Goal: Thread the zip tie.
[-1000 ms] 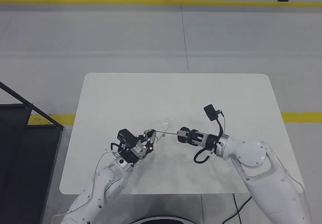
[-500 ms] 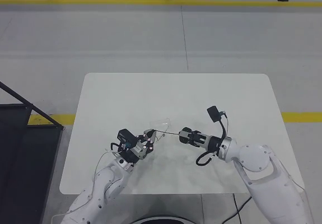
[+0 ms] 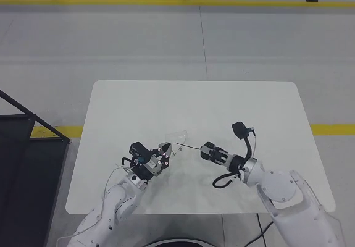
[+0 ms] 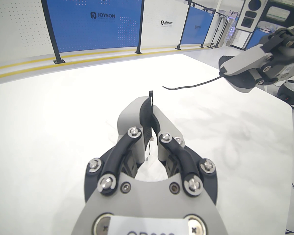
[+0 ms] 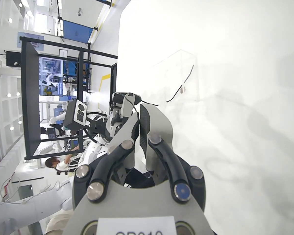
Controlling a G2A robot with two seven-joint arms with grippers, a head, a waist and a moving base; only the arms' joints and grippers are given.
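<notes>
White rounded-corner table [image 3: 134, 105], matt, carries the job. Left gripper [image 4: 150, 108] sits high over the near half of it, fingers pressed together on a small black plastic zip tie head [image 4: 151, 95] that stands just proud of the pads. A fine dark thread hangs below the pinch. Right gripper [image 4: 222, 75] lies at 3 o'clock from the left one in the top view, near but apart, jaws likewise closed, pinching a thin black flexible zip tie strap [image 4: 191, 85]. The strap's long axis runs 3 to 9 o'clock, gently bowed, with its hooked free tip aimed at the left gripper. The tip stops just short of the head, not touching, and in the left wrist view it sits a little off to one side of it. Judgement: the next move turns on that gap. The right arm carries the moving end, so it likely has to drive toward 9 o'clock with the tip lined up on the head's slot. Which way the slot faces cannot be read. I cannot tell whether head and strap are one tie. The strap looks springy and may well skate past rather than enter. Farther out, a clear plastic piece [image 3: 178, 134] lies on the table at about 12 o'clock from the left gripper, just beyond it. Grey floor surrounds the table, with a yellow floor line [image 3: 344, 128] at 3 o'clock and a dark framed panel [image 3: 10, 160] at 9 o'clock. Blue perforated wall panels [image 4: 93, 13] stand between black posts behind.
</notes>
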